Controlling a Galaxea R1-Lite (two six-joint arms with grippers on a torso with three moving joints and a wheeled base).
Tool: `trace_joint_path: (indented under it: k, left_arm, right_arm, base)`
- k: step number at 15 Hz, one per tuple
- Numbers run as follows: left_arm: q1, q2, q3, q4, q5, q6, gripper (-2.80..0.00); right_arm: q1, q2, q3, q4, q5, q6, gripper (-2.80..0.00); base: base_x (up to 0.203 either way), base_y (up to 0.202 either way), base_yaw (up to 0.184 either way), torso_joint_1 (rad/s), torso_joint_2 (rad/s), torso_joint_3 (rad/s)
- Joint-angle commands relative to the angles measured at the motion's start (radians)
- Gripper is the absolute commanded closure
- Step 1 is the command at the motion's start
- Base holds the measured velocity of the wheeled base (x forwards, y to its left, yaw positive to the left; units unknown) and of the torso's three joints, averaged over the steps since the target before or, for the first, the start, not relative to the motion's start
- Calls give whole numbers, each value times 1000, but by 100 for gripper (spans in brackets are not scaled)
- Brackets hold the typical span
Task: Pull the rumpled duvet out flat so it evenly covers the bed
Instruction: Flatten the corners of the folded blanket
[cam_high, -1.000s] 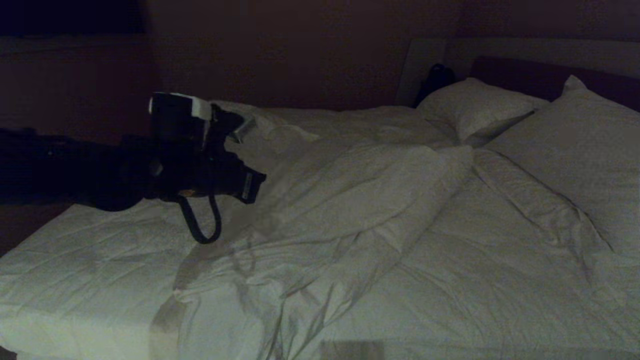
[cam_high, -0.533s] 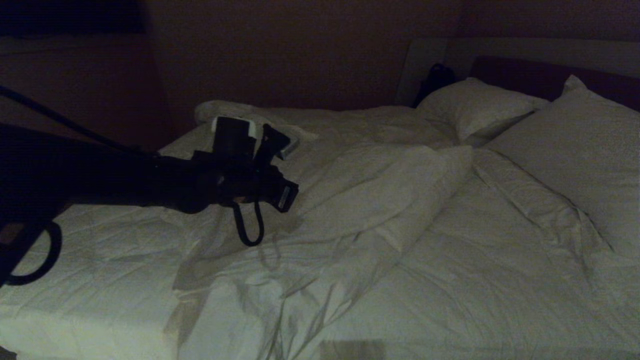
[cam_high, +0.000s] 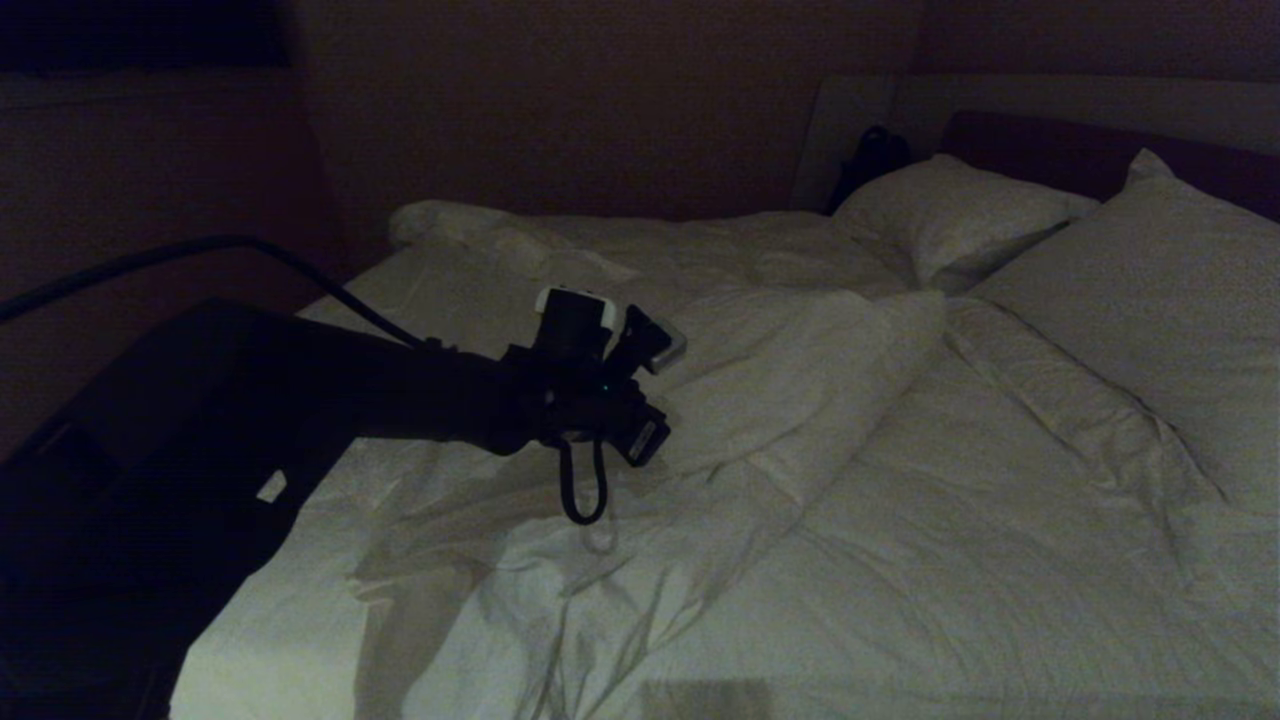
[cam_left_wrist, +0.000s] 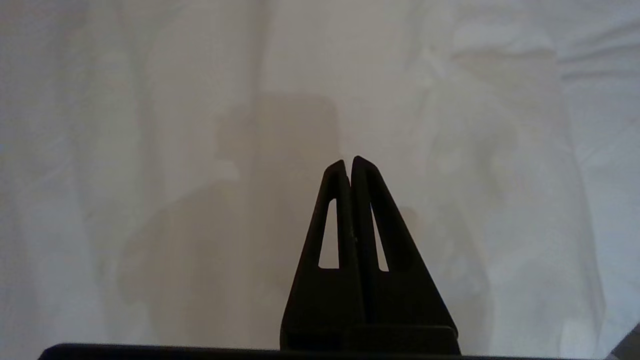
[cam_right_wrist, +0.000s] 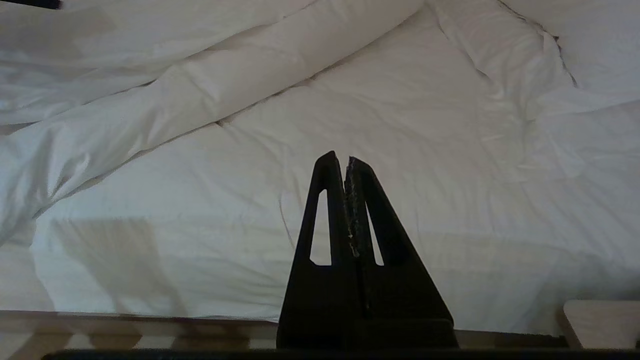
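The duvet (cam_high: 720, 420) lies rumpled across the bed (cam_high: 300, 640): a thick diagonal fold runs from the pillow end down toward the near edge, with a flatter creased stretch on your right and a bunched ridge at the far side. Two pillows (cam_high: 1100, 270) sit at the head, against the dark headboard (cam_high: 1080, 150). Your left gripper (cam_high: 655, 345) hangs over the middle of the duvet near the fold, its arm reaching in from the left; the left wrist view shows the fingers (cam_left_wrist: 340, 210) pressed together, holding nothing, white cloth beneath. Your right gripper (cam_right_wrist: 346, 157) is held up well above the near edge of the bed, fingers together and empty too, pointing across the duvet.
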Motion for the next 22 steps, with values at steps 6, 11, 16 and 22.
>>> trace_joint_path:
  k: [6, 11, 16, 22]
  left_arm:
    - [-5, 107, -147, 46, 2, 2, -280]
    - [-6, 156, -252, 112, 21, 29, -280]
    - [-6, 260, -296, 99, 21, 59, -280]
    - [-6, 381, -307, 40, 94, 77, -280]
  right_arm:
    - [0, 1, 0, 0, 1, 0, 0]
    - [0, 1, 0, 0, 1, 0, 0]
    - [0, 1, 0, 0, 1, 0, 0]
    - [2, 1, 0, 0, 1, 0, 0]
  base:
    - [0, 0, 0, 0, 0, 0]
    - [0, 0, 0, 0, 0, 0]
    - [0, 0, 0, 0, 0, 0]
    - [0, 0, 0, 0, 0, 0]
